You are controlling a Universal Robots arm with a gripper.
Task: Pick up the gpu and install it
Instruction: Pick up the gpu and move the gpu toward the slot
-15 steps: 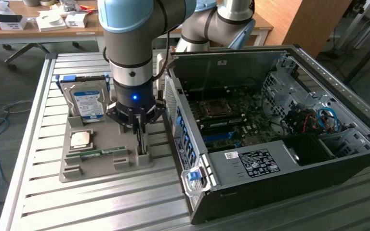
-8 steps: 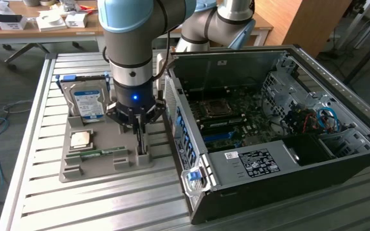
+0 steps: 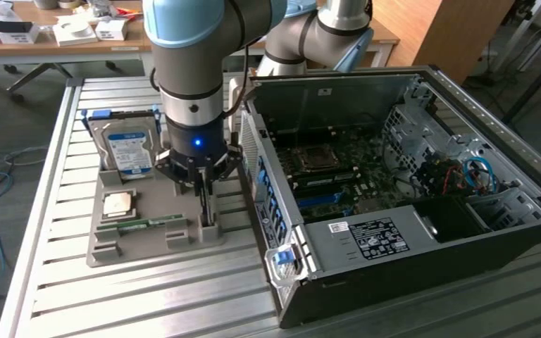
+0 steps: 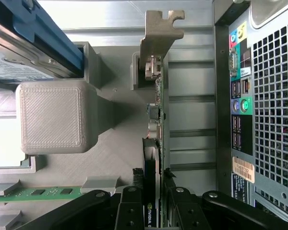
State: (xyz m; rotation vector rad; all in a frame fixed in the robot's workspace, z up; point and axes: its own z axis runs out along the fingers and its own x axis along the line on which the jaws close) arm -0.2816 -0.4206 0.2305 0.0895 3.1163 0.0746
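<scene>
— Where do we find the gpu [image 3: 206, 210]?

— We see it standing on its long edge in a slot of the grey tray [image 3: 148, 243], on the side nearest the open computer case [image 3: 393, 239]. In the wrist view the gpu [image 4: 158, 112] runs edge-on away from us, with its silver bracket [image 4: 158, 33] at the far end, beside a post of the tray.

— And the gripper [image 3: 203, 189]?

— We see it come straight down over the card. From the wrist, the gripper [image 4: 152, 194] straddles the card's upper edge, with a black finger [image 4: 130, 203] pressed against each face – we read the jaws as clamped on the gpu, which sits in its slot.

— What else do we have on that tray?

— The hard drive [image 3: 127, 148] stands upright at the back, a square processor chip [image 3: 120, 204] lies flat in front of it, and the green memory stick [image 3: 144, 224] lies near the front. The tray rests on the slatted metal table [image 3: 110, 303].
</scene>
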